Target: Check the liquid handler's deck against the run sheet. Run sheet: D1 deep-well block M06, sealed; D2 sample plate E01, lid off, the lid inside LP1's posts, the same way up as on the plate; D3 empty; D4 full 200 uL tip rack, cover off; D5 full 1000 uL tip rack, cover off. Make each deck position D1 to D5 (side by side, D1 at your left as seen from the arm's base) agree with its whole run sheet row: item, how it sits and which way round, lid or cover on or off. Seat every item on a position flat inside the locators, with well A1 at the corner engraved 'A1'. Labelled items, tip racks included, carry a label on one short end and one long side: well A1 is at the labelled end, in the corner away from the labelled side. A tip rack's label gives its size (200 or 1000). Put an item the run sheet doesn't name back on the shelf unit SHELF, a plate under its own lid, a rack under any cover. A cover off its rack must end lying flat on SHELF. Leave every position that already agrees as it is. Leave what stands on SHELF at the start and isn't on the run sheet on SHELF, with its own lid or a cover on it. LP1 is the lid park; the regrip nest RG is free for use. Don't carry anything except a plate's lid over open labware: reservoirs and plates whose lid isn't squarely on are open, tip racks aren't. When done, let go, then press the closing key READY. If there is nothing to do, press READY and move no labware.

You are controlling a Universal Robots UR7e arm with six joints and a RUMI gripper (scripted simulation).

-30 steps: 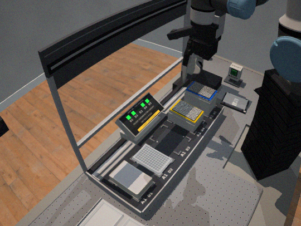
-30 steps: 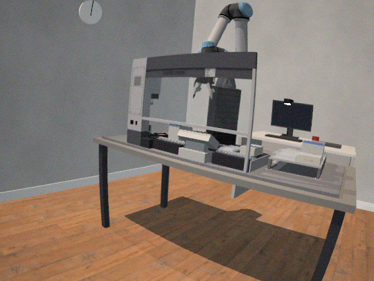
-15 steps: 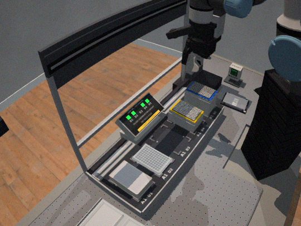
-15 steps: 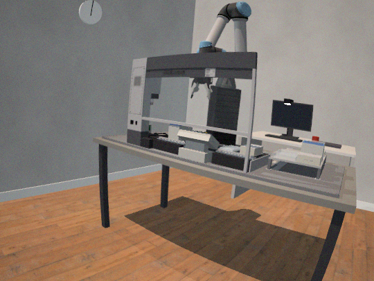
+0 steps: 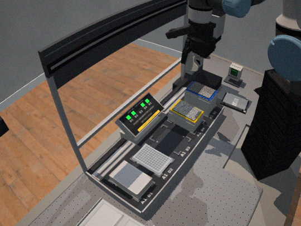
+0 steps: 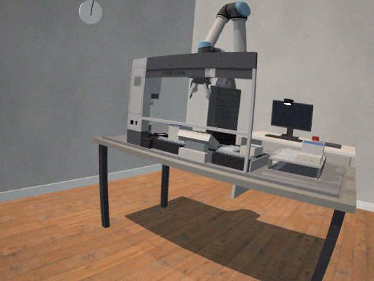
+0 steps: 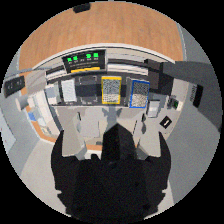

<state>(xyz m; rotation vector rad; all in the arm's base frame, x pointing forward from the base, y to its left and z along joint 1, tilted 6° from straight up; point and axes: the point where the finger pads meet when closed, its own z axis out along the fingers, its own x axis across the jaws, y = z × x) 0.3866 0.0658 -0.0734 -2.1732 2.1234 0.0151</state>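
My gripper (image 5: 194,65) hangs open and empty high above the D5 end of the deck; it also shows in the exterior view (image 6: 200,88) and in the wrist view (image 7: 112,131). On D1 sits a block with a grey seal (image 5: 131,178). On D2 sits a white well plate (image 5: 151,159) with no lid. D3 (image 5: 171,140) is bare. On D4 stands a yellow-rimmed tip rack (image 5: 187,111), uncovered and full of tips. On D5 stands a blue-rimmed tip rack (image 5: 202,90), also uncovered. A flat grey lid (image 5: 235,102) lies in the lid park beside D5. The READY key (image 5: 234,73) stands behind it.
A status panel (image 5: 140,114) with green lights stands behind the deck. The handler's black gantry beam (image 5: 111,36) spans above. A tall black block (image 5: 274,122) stands at the right. The white shelf unit (image 6: 298,158) with boxes on it stands past D1.
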